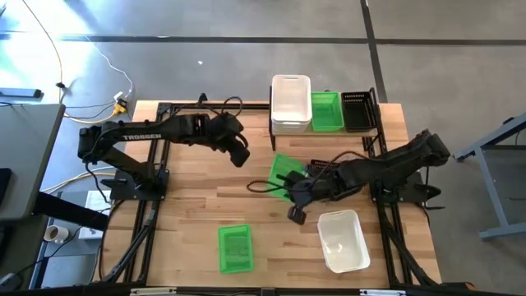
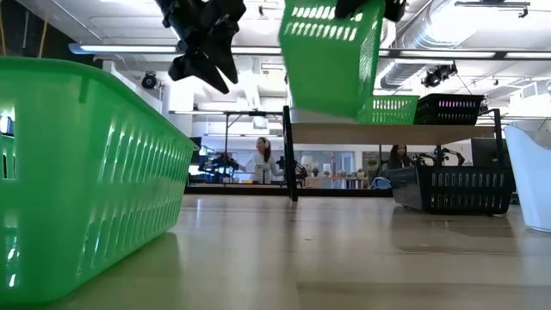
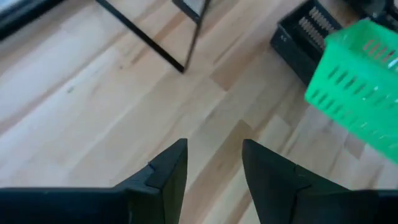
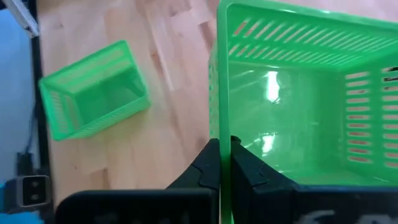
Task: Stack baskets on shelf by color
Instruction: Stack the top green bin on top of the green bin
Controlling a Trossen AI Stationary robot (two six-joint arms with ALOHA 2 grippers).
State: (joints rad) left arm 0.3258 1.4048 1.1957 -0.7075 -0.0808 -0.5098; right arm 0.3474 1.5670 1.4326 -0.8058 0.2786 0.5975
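Observation:
My right gripper (image 1: 289, 182) is over the middle of the table, shut on a bright green mesh basket (image 1: 282, 168), which hangs tilted in the air in the low view (image 2: 331, 56). My left gripper (image 1: 238, 153) hovers open to the left of it, holding nothing (image 3: 214, 168). The shelf (image 2: 396, 133) stands at the far edge. It bears stacked white baskets (image 1: 291, 103), a green basket (image 1: 326, 111) and a black basket (image 1: 357, 111). A second green basket (image 1: 235, 248) rests on its base near the near edge. My right gripper pinches one side wall of the green basket at its rim (image 4: 215, 127), with one finger inside the basket and one outside. The basket is lifted clear of the table and tilted, with its open top facing my wrist camera.
A white basket (image 1: 343, 240) sits on the table's near right. A black basket (image 2: 452, 189) stands on the table by the shelf's legs, also in the left wrist view (image 3: 301, 34). Bare wood lies between the arms and along the left side.

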